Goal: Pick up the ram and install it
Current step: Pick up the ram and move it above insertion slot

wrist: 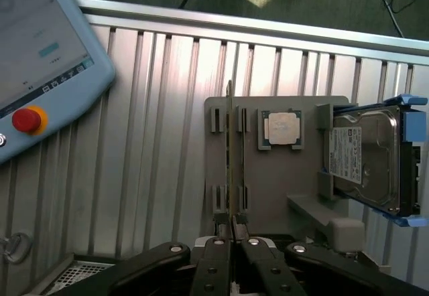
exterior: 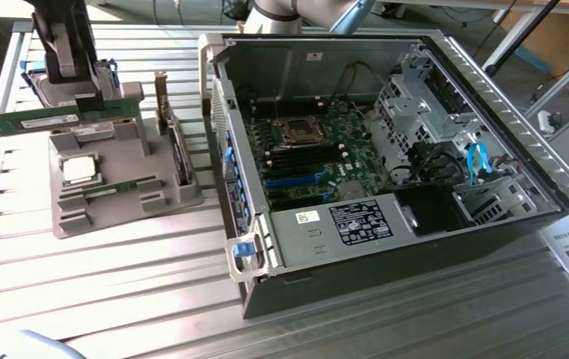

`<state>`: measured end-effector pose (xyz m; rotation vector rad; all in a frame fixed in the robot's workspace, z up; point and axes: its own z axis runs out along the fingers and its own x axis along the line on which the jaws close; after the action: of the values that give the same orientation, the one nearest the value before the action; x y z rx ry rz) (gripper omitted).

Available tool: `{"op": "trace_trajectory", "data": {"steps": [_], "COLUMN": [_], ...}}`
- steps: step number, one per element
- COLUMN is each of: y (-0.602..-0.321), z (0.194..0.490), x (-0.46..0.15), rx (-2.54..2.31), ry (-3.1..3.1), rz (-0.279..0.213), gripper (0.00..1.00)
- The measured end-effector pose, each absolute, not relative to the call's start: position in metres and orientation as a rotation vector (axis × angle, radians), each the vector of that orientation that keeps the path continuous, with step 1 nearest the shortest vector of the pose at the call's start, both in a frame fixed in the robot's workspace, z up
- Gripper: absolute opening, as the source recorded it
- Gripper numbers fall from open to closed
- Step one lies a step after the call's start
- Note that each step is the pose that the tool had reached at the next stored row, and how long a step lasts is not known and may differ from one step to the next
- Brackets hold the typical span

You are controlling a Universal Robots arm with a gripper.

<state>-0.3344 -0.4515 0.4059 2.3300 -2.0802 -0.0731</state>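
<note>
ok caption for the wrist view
The pincer grips a ram stick above the grey tray, chip and hard drive.

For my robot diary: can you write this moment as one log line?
jaws: shut on memory stick | stick: held above grey holder | computer case: open, stick not fitted

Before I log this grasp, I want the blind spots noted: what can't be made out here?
- Wrist view: the ram held in the end effector is edge-on, so its flat faces and chips are turned away.
- Exterior view: the motherboard's long black slots are too small to tell whether any is filled.
- Wrist view: the teach pendant is cut off by the picture's edge, and its screen text is too small to read.
</note>
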Motion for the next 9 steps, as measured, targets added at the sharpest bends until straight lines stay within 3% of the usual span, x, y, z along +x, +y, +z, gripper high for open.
{"op": "trace_trajectory", "data": {"steps": [9], "y": [-0.4515], "z": [0.4141], "x": [-0.3344], "rx": [2.33], "ry": [-2.08], "rz": [-0.073], "gripper": [0.12]}}
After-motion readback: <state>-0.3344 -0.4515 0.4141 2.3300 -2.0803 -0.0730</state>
